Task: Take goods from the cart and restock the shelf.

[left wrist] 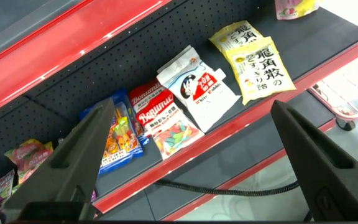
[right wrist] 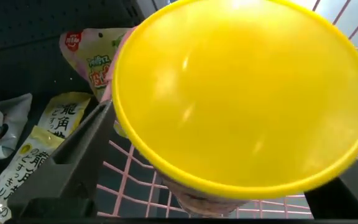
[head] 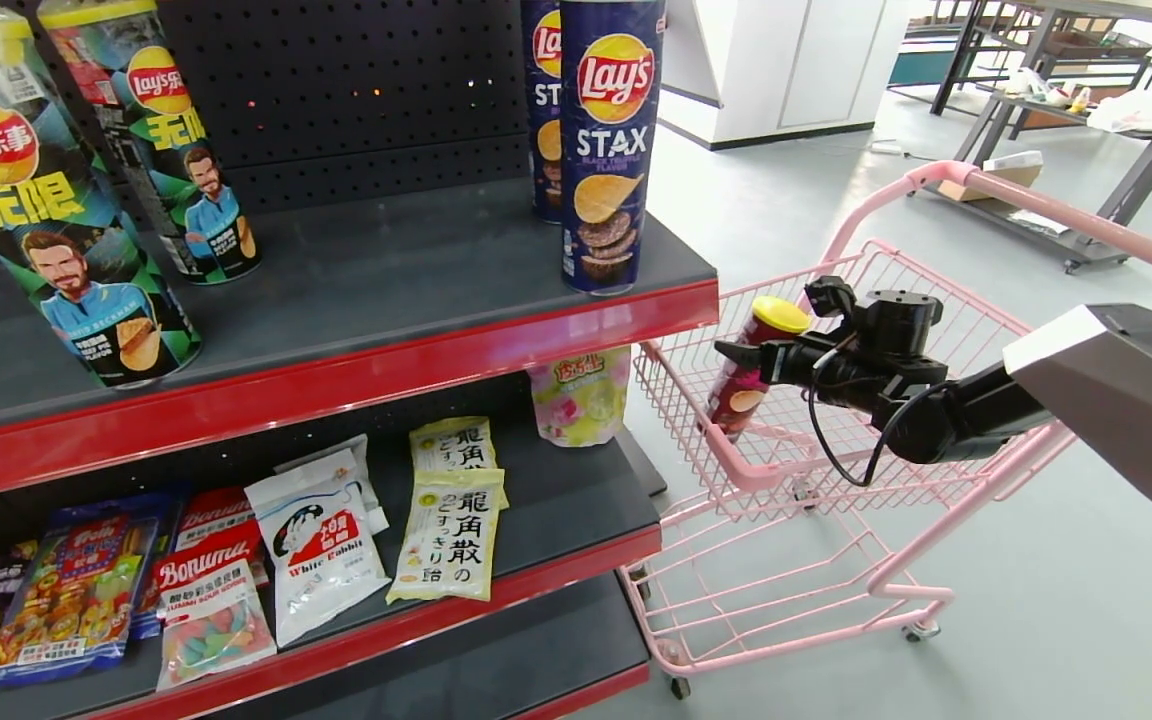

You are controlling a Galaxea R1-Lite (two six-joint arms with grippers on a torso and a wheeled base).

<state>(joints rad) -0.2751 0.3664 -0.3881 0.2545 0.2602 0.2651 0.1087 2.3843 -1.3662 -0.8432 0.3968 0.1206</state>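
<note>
Centre-right, the right gripper (head: 751, 355) fingers are closing around the tilted chip can (head: 739, 398) below its yellow lid (right wrist: 241, 93), in the pink cart (head: 736, 470) corner by the shelf (head: 336, 372) end. The left gripper (left wrist: 192, 106) fingers (left wrist: 86, 155) gape wide, empty.

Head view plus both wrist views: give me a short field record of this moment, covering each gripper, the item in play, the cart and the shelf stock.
right gripper: closing around the red can just under its yellow lid
red can: tilted, inside the pink cart basket
left gripper: open, nothing between its fingers, facing the lower shelf
top shelf: two blue cans at the cart end, two green cans at the other end, bare space between
lower shelf: candy bags leaning back
</note>
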